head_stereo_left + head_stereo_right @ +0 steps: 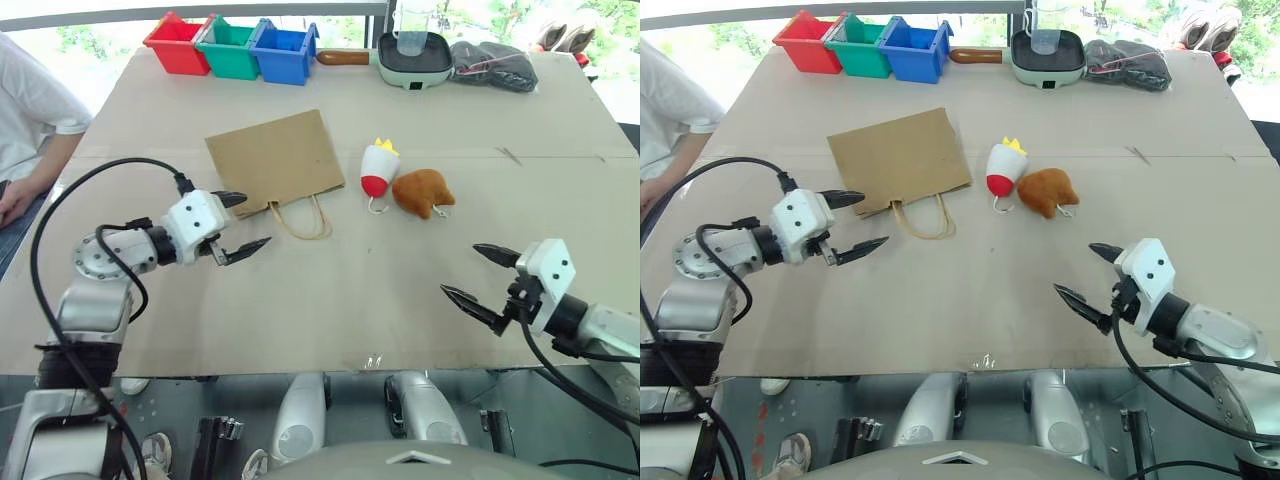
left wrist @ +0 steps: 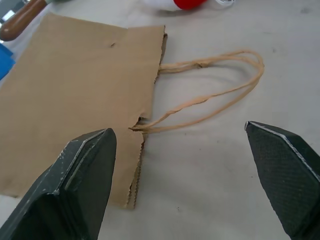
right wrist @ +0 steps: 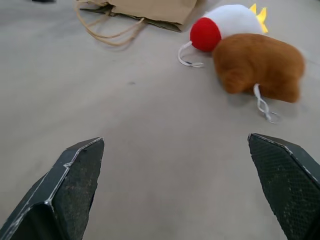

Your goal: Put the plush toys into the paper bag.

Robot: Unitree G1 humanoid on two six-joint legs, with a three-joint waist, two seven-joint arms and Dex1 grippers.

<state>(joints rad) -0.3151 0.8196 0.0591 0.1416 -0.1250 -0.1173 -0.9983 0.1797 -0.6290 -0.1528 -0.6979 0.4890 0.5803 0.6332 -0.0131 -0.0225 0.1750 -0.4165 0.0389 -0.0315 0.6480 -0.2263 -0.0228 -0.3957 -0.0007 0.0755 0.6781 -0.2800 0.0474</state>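
Observation:
The brown paper bag (image 1: 277,160) lies flat on the table, its two cord handles (image 1: 305,217) pointing toward me. Just right of it lie the plush toys: a red-and-white fries toy (image 1: 379,171) with a yellow top and an orange-brown chicken toy (image 1: 422,192), side by side and touching. My left gripper (image 1: 238,226) hovers open at the bag's near left corner, close to the handles (image 2: 210,97), holding nothing. My right gripper (image 1: 482,278) is open and empty over bare table, nearer to me than the toys (image 3: 257,62).
Red (image 1: 177,43), green (image 1: 228,47) and blue (image 1: 283,51) bins line the far edge, with a small pan (image 1: 412,58) and a dark bundle (image 1: 492,65) to their right. A person in a white shirt (image 1: 30,105) sits at the table's left side.

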